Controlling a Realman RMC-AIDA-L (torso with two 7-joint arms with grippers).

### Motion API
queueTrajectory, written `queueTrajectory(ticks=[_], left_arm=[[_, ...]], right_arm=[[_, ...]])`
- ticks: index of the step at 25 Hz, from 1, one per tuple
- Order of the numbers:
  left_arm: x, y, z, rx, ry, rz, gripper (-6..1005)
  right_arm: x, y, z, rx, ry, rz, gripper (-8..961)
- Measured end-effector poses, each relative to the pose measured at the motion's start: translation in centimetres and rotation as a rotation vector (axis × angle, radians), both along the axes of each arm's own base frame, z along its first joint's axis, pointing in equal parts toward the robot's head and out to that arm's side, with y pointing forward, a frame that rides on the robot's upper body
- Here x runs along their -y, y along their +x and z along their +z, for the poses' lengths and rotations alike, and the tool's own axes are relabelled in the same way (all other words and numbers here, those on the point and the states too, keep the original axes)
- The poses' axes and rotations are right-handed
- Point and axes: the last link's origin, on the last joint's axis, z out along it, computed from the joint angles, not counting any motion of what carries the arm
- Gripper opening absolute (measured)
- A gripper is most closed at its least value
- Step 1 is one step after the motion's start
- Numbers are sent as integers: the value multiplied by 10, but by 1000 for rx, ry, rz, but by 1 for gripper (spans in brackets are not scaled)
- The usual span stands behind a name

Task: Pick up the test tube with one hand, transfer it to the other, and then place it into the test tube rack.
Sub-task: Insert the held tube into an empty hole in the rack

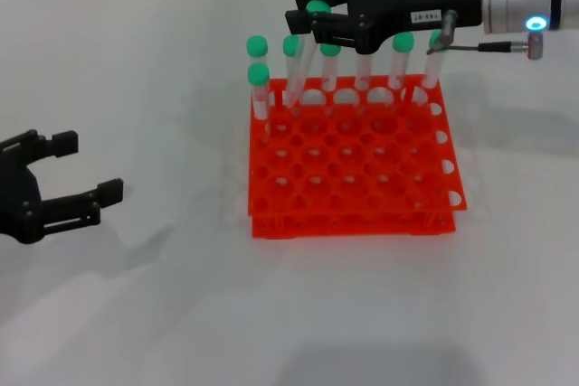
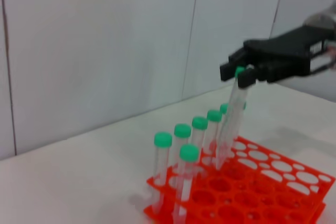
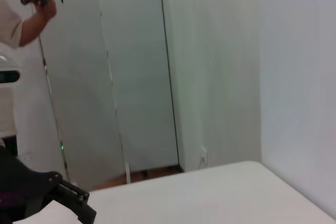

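Observation:
The orange-red test tube rack (image 1: 353, 221) stands on the white table right of centre; it also shows in the left wrist view (image 2: 262, 199). My right gripper (image 1: 306, 9), black with a small white label, hangs over the rack's back row and is shut on the green cap of the test tube (image 1: 301, 65). The tube is tilted, and its tip is at a hole in the second row from the back. In the left wrist view the same gripper (image 2: 239, 73) holds the tube (image 2: 231, 114) above the rack. My left gripper (image 1: 87, 167) is open and empty, well above the table at the far left.
Several other green-capped tubes (image 1: 259, 88) stand upright in the rack's back row and at its left edge. The rack's front rows of holes hold nothing. The right wrist view shows walls, the table's far part (image 3: 210, 195), a person (image 3: 16, 24) and part of a black gripper.

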Motion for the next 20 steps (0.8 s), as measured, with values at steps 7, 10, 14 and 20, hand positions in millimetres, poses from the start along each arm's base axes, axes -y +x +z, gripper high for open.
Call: queueTrajectory(ticks=[7,10,14,20], left_arm=[[2,-15,-3,48,23,-6,895],[2,-16,-3,42,26,-11,895],[3,-18,-5,38,27,-13,895],[4,-18,-5,38,29,-17,895]], right_arm=[[-10,-11,3,61,-6,-12,266],[-15,-15,0,98,7,-23,266],[-18,-15,-6,131,10,-39,266],[-17,-14,-12,139,7,-47,266]])
